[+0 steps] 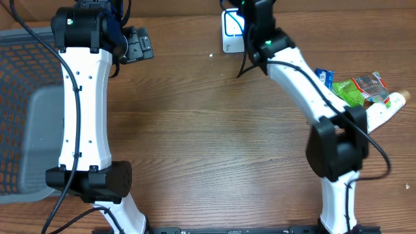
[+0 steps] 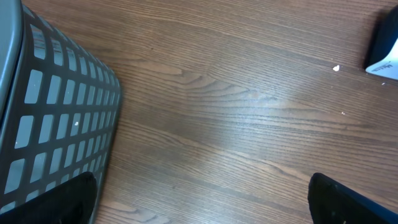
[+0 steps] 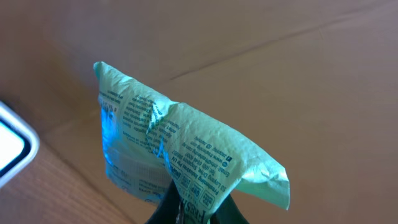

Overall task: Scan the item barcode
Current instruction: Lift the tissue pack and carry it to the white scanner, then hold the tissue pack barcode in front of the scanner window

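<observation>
**A:** Wood-grain desk (image 1: 208, 130) all round, fine. What has the right tool (image 3: 189, 210) got?

**B:** It is pinched tight on the lower edge of a pale green sachet (image 3: 186, 149). The sachet stands up out of the jaws, crumpled, just beside the white scanner (image 3: 11, 144).

**A:** How will it handle?

**B:** Light and limp, I'd judge. It is thin creased film that may flop or curl, so the print could turn away from the scanner. It is probably slick too. A pinch on the sealed edge looks like the right hold, because it leaves the printed face free. From the wrist view I cannot pick out a barcode among the small print.

**A:** And the left tool (image 2: 205, 205)?

**B:** Its jaws are spread wide with nothing between them, over bare desk well to the left of the scanner. The grey mesh basket (image 2: 56, 124) sits farther from the scanner on that same side.

**A:** Anything else?

**B:** Some snack packets (image 1: 361, 88) and a white tube (image 1: 383, 110) lie to the right of the scanner, well apart from it.
</observation>
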`<state>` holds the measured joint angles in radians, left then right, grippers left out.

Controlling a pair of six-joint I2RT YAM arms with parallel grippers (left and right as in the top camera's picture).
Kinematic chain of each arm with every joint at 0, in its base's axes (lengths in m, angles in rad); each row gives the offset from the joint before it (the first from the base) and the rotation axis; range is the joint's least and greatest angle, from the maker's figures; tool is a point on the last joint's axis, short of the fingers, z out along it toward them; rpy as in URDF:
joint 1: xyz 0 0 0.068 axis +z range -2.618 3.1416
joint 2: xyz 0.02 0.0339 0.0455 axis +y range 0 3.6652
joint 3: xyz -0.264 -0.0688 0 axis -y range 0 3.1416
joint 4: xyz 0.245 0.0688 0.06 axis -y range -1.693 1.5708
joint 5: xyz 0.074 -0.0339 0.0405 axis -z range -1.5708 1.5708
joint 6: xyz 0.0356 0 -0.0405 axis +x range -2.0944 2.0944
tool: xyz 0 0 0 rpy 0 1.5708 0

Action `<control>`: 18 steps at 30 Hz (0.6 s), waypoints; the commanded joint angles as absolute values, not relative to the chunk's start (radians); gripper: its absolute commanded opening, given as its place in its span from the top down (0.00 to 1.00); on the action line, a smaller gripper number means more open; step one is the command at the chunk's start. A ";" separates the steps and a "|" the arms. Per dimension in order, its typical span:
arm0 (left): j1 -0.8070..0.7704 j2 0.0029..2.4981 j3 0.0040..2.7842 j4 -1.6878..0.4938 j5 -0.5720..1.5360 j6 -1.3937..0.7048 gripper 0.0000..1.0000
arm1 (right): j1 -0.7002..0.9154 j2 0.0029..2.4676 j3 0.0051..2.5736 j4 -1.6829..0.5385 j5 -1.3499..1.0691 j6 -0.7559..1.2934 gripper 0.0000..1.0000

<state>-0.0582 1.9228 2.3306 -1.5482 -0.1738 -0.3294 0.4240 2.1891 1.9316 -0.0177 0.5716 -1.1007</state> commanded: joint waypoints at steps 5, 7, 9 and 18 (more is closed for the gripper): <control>-0.059 1.924 2.331 -1.547 -0.186 -0.314 0.00 | 0.421 2.310 1.942 0.082 0.653 -1.293 0.96; -0.059 1.924 2.331 -1.547 -0.186 -0.314 0.00 | 0.421 2.316 1.942 0.085 0.645 -1.295 0.96; -0.059 1.924 2.331 -1.547 -0.186 -0.314 0.00 | 0.422 2.317 1.942 0.084 0.634 -1.295 0.96; -0.059 1.924 2.331 -1.547 -0.186 -0.314 0.01 | 0.435 2.318 1.942 0.031 0.598 -1.313 0.96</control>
<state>-0.0582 1.9228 2.3306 -1.5482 -0.1738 -0.3294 0.4263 2.3352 1.9259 0.0368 0.6117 -1.2964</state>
